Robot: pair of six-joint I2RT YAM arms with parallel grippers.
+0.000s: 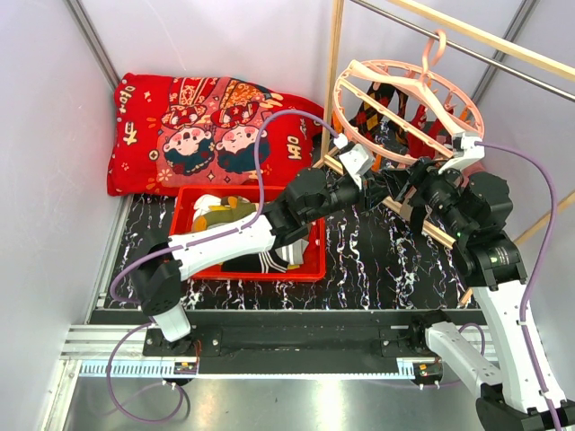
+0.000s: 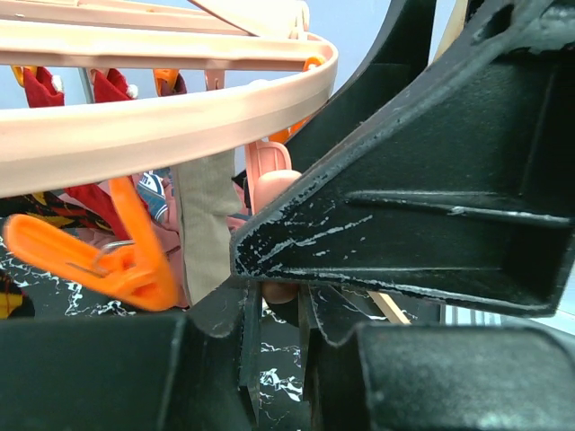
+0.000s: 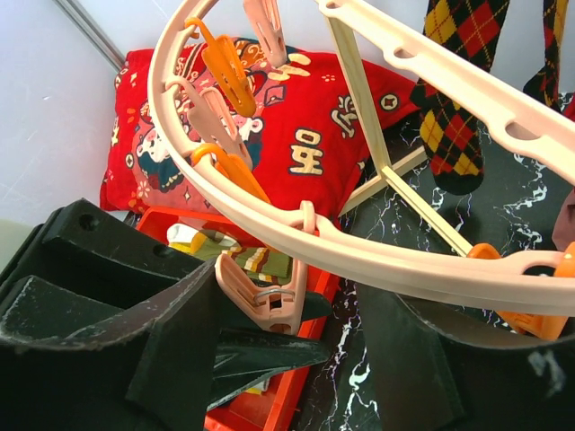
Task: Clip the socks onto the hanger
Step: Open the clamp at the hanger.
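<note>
We look down into a small booth with plain white walls and a black tabletop veined with white like marble. Our landmark is the large round pale-pink plastic ring hanger, hung by its hook at the upper right from a rack of light wooden poles.

Left of the hanger, against the back wall, lies a big red cushion printed with cartoon figures. Below and left of the hanger, on the tabletop, sits a red plastic crate of loose socks. Among them are an olive-brown and yellow sock and a grey-and-black sock with white stripes. Two dark argyle socks with red and yellow diamonds hang clipped inside the hanger.

Both white-and-black arms reach up to the hanger's near rim. The right gripper has its jaws spread wide, one on either side of a pale pink clip dangling from the rim. The left gripper has its jaws almost together. The lower end of a salmon-pink clip sits right at the narrow gap, and we cannot tell whether it is pinched. Near that clip hangs a bright orange clip.
</note>
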